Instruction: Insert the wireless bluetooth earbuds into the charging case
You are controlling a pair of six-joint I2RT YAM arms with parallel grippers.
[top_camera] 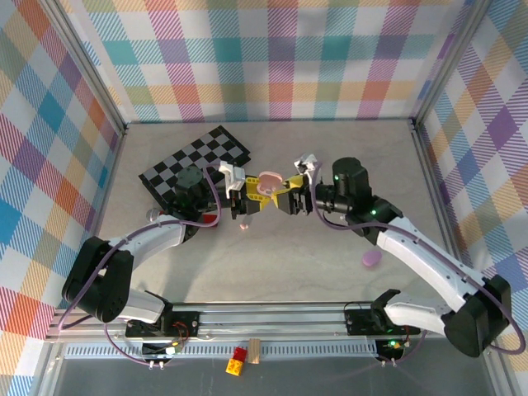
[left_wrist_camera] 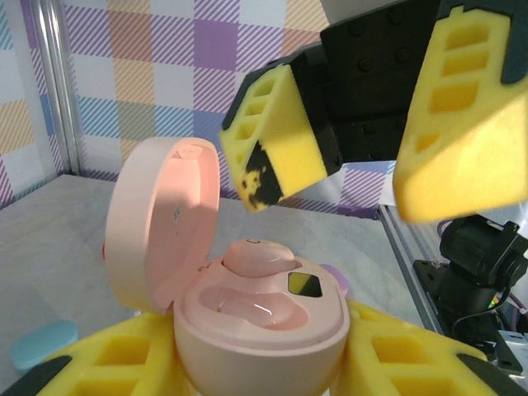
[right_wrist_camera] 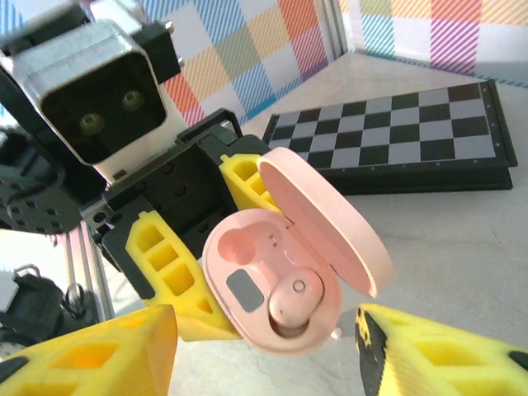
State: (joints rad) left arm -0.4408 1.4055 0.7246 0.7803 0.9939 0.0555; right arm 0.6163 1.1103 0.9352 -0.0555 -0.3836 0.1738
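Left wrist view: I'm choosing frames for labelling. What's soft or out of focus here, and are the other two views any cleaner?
Left wrist view: the pink case is fairly sharp; the right gripper near the lens looks soft. Right wrist view: case crisp, yellow fingers at the bottom edge blurred. Top external view: even light, no glare, sharp but small.

Smooth, faintly glossy pink plastic charging case [left_wrist_camera: 247,351], matt grey table [top_camera: 289,247]; smooth chessboard [right_wrist_camera: 396,132]
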